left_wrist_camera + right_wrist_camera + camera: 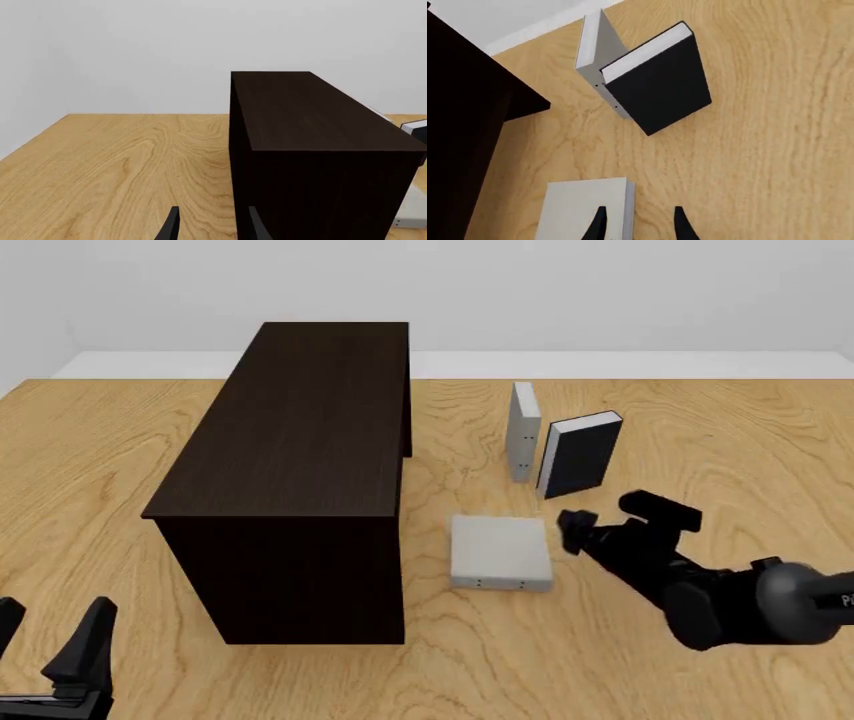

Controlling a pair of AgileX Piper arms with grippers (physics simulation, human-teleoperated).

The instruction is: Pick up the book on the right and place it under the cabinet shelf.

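Observation:
The light-grey book [501, 552] lies flat on the table just right of the dark cabinet [307, 460]. Tiny dark dots show along its near edge. My right gripper [571, 528] is open, low by the book's right edge. In the right wrist view the book [584, 210] has its edge between the open fingers of the gripper [639, 225], which hold nothing. My left gripper [47, 635] is open and empty at the near left corner. In the left wrist view it [213, 227] faces the cabinet's end [320, 140].
A second light-grey book [523, 430] stands upright behind the flat one, with a black-covered book [578, 452] with white page edges leaning beside it. Both show in the right wrist view, grey [590, 55] and black [660, 85]. The cabinet [460, 125] fills that view's side.

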